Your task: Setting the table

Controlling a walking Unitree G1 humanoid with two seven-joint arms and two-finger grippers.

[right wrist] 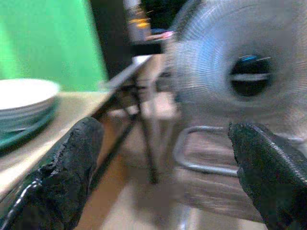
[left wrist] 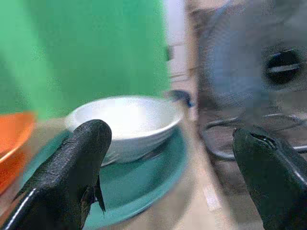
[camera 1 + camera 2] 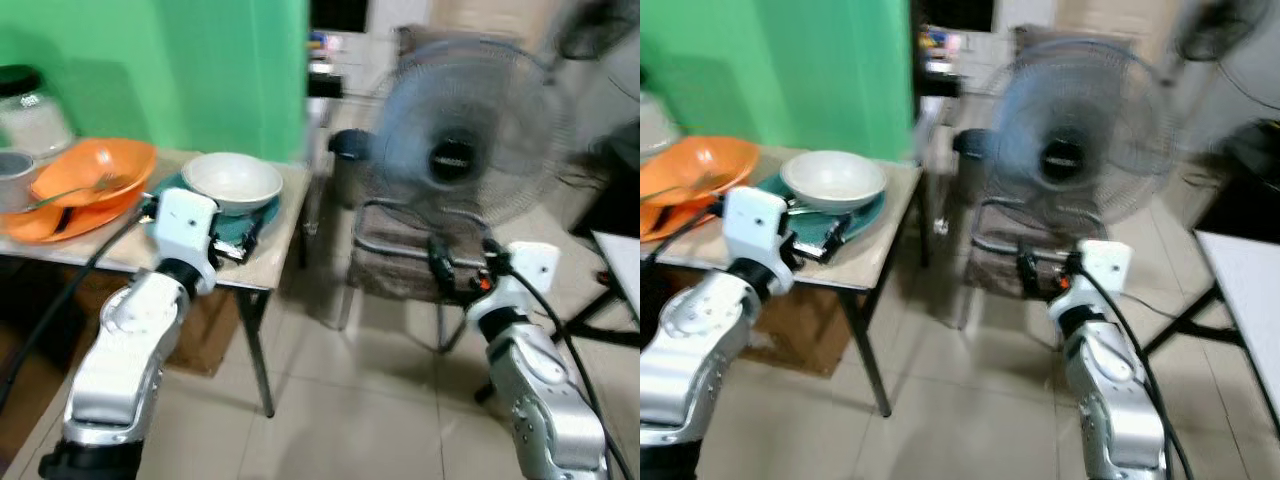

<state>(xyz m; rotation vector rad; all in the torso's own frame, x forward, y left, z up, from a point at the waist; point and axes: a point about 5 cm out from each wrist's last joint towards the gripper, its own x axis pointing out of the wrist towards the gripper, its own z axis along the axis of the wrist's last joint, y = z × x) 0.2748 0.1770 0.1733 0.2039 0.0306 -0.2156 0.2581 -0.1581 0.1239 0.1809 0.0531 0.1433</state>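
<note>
A white bowl (image 3: 233,181) sits on a teal plate (image 3: 262,215) at the right end of a small table (image 3: 270,268). An orange bowl sits on an orange plate further left with a fork (image 3: 72,192) in the bowl. My left gripper (image 3: 240,240) is open at the table's front edge, just in front of the teal plate, its fingers (image 2: 67,177) spread wide before the bowl (image 2: 123,123). My right gripper (image 3: 455,275) is open in the air off to the right, in front of a standing fan (image 3: 462,150), away from the table.
A glass jar (image 3: 30,110) and a metal cup (image 3: 15,178) stand at the table's left. A green wall (image 3: 180,70) is behind. A cardboard box (image 3: 205,335) sits under the table. A white table's corner (image 3: 1245,290) is at the right. Tiled floor (image 3: 350,400) lies between.
</note>
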